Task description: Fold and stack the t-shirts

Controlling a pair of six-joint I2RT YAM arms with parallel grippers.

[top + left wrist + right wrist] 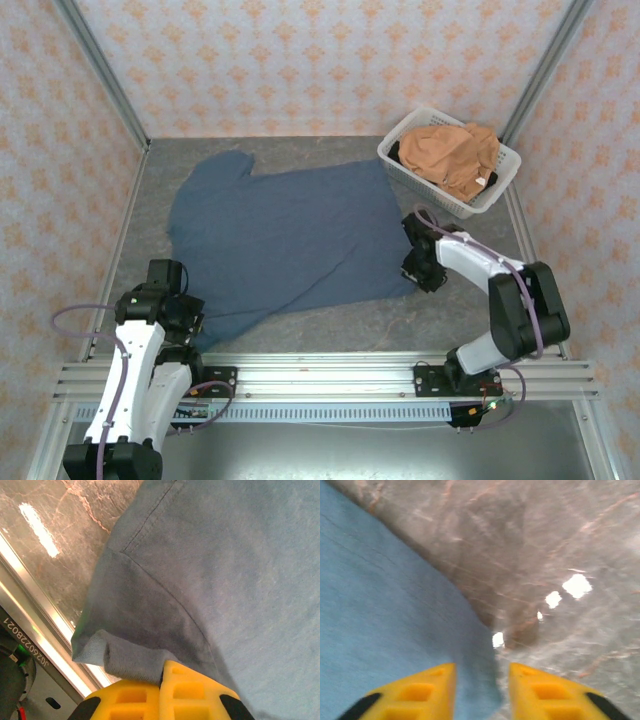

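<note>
The slate-blue t-shirt lies spread flat on the bench, covering most of the middle and left part, with one sleeve reaching toward the far left corner and its lower edge running at a slant toward the near left corner. The orange-tan t-shirt sits crumpled in the white lattice basket at the far right corner, well apart from the blue one.

The left gripper is down near the near left corner of the bench, its yellow fingers pressed together with a rolled fold of the blue shirt's hemmed edge pinched between them. Beside that fold the wrist view shows bare marbled bench and the metal rail along the near edge.

The right gripper is low over the shirt's right near corner, toward the right side of the bench. Its jaws stand partly apart; the corner of the blue cloth lies in the gap and under one finger, with bare bench under the other, and nothing is clamped
</note>
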